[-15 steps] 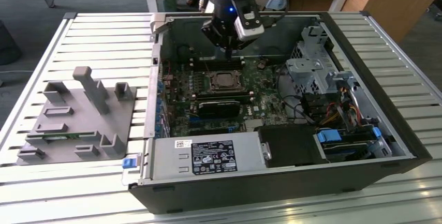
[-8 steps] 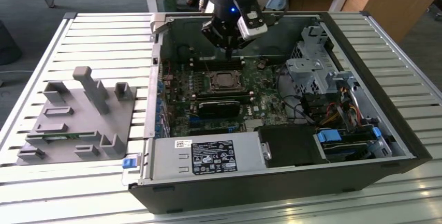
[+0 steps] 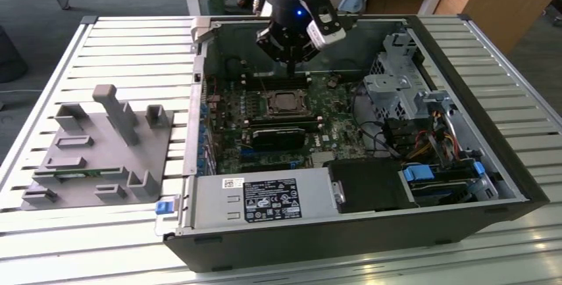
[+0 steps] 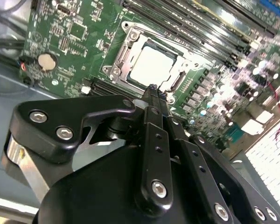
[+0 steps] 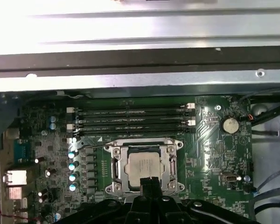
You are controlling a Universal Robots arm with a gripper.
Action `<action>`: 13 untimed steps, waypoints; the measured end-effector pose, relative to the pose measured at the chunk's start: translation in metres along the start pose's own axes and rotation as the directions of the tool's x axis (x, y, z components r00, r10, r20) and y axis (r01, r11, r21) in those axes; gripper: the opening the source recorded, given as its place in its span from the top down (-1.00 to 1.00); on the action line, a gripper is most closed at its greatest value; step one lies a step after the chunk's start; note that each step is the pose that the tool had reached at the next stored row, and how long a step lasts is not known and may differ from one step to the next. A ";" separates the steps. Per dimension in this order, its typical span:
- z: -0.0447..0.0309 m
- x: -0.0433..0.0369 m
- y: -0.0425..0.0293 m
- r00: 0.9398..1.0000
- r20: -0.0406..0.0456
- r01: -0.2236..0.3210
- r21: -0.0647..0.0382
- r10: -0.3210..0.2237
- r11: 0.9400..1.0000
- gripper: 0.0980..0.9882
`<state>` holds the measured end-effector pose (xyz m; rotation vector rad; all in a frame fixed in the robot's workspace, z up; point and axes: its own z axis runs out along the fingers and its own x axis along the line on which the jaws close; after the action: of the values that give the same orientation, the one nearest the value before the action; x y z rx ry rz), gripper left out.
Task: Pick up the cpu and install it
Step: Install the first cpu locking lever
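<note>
Silvery-grey, the cpu [image 5: 141, 167] lies flat in its socket [image 5: 142, 164] on the motherboard [image 5: 210, 140], framed by the socket's metal bracket. The gripper [image 4: 152, 88] hangs above the board beside the socket, its fingers pressed together into one thin black blade with nothing between them; in both wrist views the tip overlaps the socket's near rim and the near edge of the chip [image 4: 151, 65] itself.

In the exterior view the gripper [image 3: 293, 69] stands over the memory slots [image 3: 279, 81] at the far side of the socket, inside the open case [image 3: 491, 133], and a grey fixture [image 3: 97, 147] sits on the slatted table [image 3: 131, 54] well apart to the exterior view's left. The first wrist view shows the four memory slots [image 5: 135, 120], a coin cell [image 5: 229, 124] and the case wall [image 5: 140, 77] behind them. The second wrist view shows the gripper's black linkage close up.

Room around the socket is tight: slots on one side, a black card [image 3: 283, 135] on the other, a drive cage [image 3: 399, 91] to the exterior view's right.
</note>
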<state>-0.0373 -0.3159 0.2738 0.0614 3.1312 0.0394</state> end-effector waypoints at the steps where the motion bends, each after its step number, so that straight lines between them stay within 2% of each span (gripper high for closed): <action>1: 0.0001 0.0004 0.0000 1.000 0.000 0.005 0.000 -0.005 1.000 0.98; 9: 0.0007 0.0060 -0.0005 1.000 0.000 0.010 0.000 -0.010 1.000 0.98; 13: 0.0012 0.0122 -0.0008 1.000 0.000 0.010 0.000 -0.010 1.000 0.98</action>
<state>-0.0495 -0.3162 0.2725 0.0455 3.1316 0.0395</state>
